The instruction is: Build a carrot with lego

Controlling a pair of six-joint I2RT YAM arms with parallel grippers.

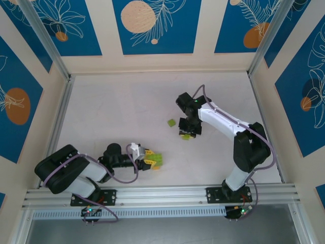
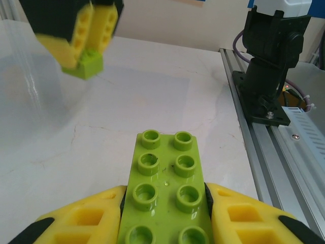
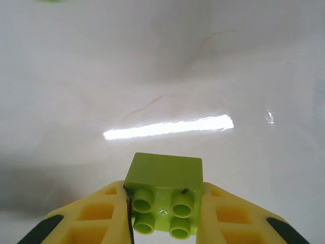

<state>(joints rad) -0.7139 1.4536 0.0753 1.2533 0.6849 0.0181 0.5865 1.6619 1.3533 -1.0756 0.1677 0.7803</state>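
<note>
My left gripper [image 1: 151,160] lies low near the table's front edge, shut on a long lime-green lego brick [image 2: 165,188] with two rows of studs facing up. The same brick [image 1: 158,160] juts out to the right of its yellow fingers [image 2: 91,218]. My right gripper [image 1: 187,133] points down mid-table, shut on a small square lime-green lego brick [image 3: 165,190] whose four studs face the camera. From the left wrist that gripper [image 2: 85,48] and its brick [image 2: 84,66] hang above the table. The carrot is out of view.
One loose lime-green brick [image 1: 172,122] lies on the white table [image 1: 127,112] just left of the right gripper. The right arm's base [image 2: 269,61] stands on the metal rail [image 1: 162,193] along the front edge. Walls enclose the table on three sides.
</note>
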